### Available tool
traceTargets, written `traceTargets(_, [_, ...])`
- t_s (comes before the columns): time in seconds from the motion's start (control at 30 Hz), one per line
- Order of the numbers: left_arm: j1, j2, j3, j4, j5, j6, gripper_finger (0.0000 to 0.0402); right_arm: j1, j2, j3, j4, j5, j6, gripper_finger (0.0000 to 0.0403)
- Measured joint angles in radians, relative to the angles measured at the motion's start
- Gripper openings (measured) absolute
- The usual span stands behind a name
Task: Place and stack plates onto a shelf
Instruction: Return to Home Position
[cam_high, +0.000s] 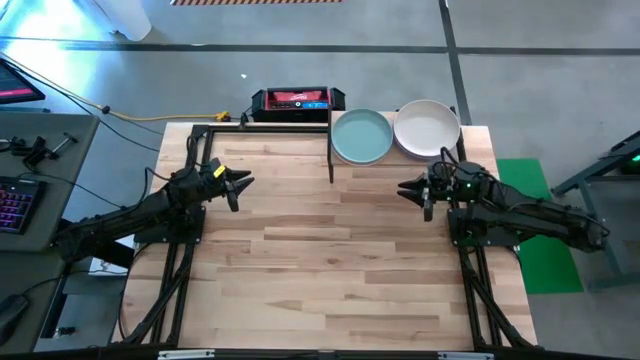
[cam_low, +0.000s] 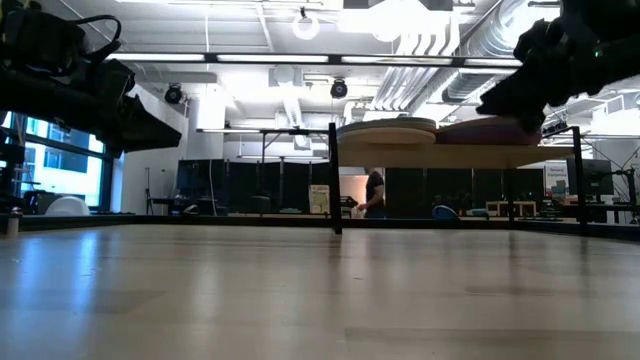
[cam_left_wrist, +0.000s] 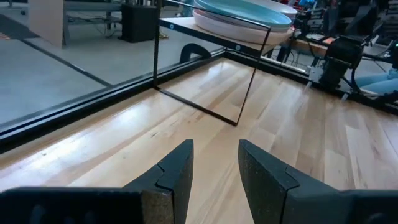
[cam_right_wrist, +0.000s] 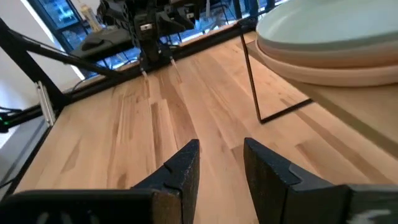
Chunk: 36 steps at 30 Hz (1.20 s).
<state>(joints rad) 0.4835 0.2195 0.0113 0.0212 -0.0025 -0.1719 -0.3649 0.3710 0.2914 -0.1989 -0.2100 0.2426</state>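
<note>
Arms sit at opposite side edges of the table, forearms folded back, both pointing inward at each other. Left gripper and right gripper: fingers spread, nothing between them. Shelf stands at the far edge, right half, carrying 2 stacks. Teal-green plate tops one, pale plate the other. Only the low view shows a purplish plate edge lower in a stack, plus a person far behind.
</note>
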Motion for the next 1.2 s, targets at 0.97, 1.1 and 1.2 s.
traceTargets(0.97, [0.0, 0.0, 0.0, -0.001, -0.01, 0.0, 0.0117, 0.0, 0.0, -0.281, 0.296, -0.034, -0.026, 0.0107])
traceTargets(1.1, [0.0, 0.0, 0.0, -0.001, -0.01, 0.0, 0.0117, 0.0, 0.001, -0.281, 0.249, -0.03, -0.002, 0.0107])
traceTargets(1.2, [0.0, 0.0, 0.0, -0.001, -0.01, 0.0, 0.0117, 0.0, 0.003, -0.281, 0.248, -0.029, 0.022, 0.0107])
